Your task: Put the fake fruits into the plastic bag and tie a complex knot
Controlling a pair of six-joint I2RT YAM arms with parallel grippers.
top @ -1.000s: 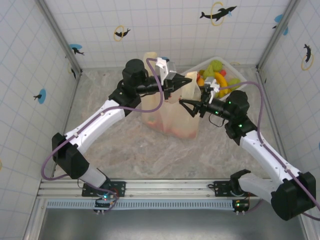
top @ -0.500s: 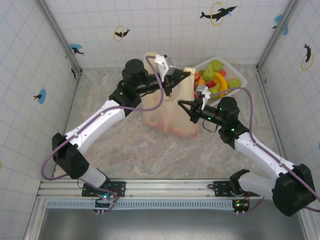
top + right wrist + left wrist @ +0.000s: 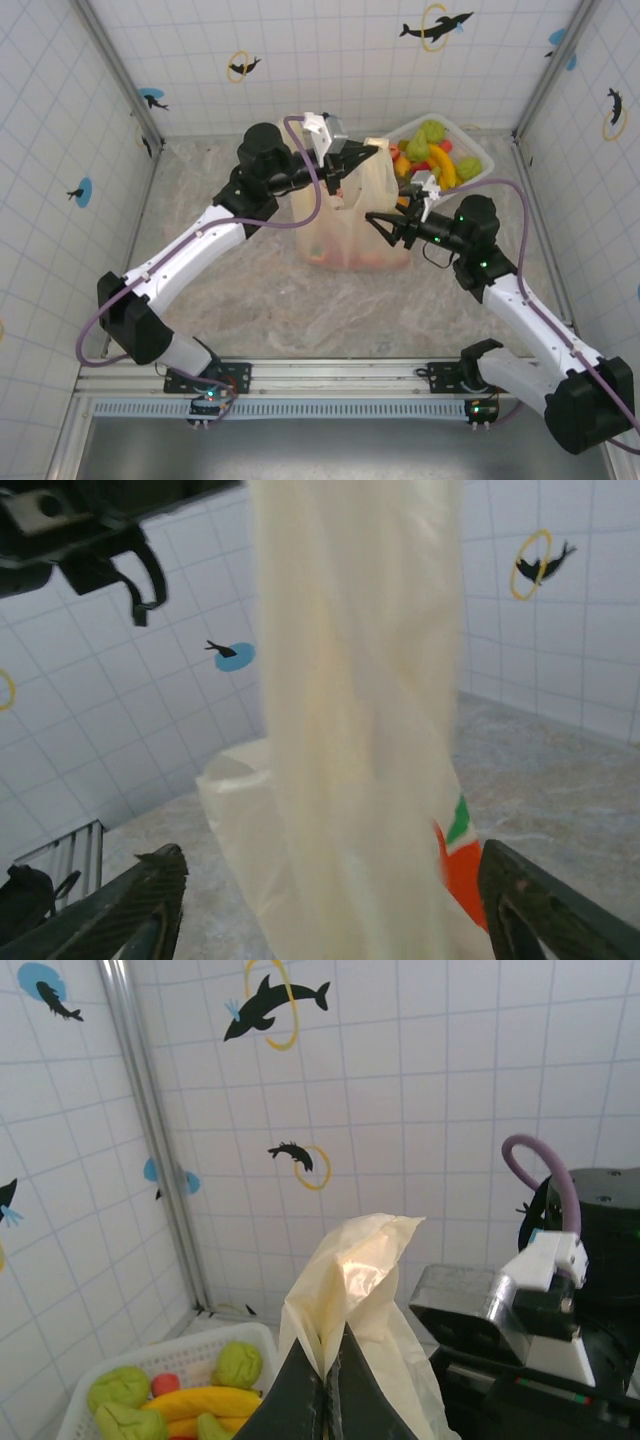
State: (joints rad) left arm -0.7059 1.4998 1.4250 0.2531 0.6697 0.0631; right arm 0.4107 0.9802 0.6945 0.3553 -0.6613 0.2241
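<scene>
The cream-yellow plastic bag (image 3: 352,225) stands mid-table, with orange-red print low on it. My left gripper (image 3: 345,168) is above it, shut on a bunched handle loop (image 3: 352,1275) and holding it upright. My right gripper (image 3: 384,228) is open at the bag's right side. In the right wrist view a stretched strip of the bag (image 3: 360,680) hangs between the wide-apart fingers (image 3: 150,900), untouched by them. The fake fruits (image 3: 430,152), green, yellow and red, lie in the white basket (image 3: 478,152); a banana (image 3: 190,1400) shows among them. The knot is out of view.
The basket stands at the back right, just behind my right gripper. Tiled walls with dolphin stickers close in the table on three sides, with a metal post (image 3: 118,70) in the back-left corner. Bare marble tabletop (image 3: 250,290) lies in front of the bag.
The right arm swung in toward the bag and back out to the right. The bag has shifted slightly right. The left gripper has kept its hold on the handle.
</scene>
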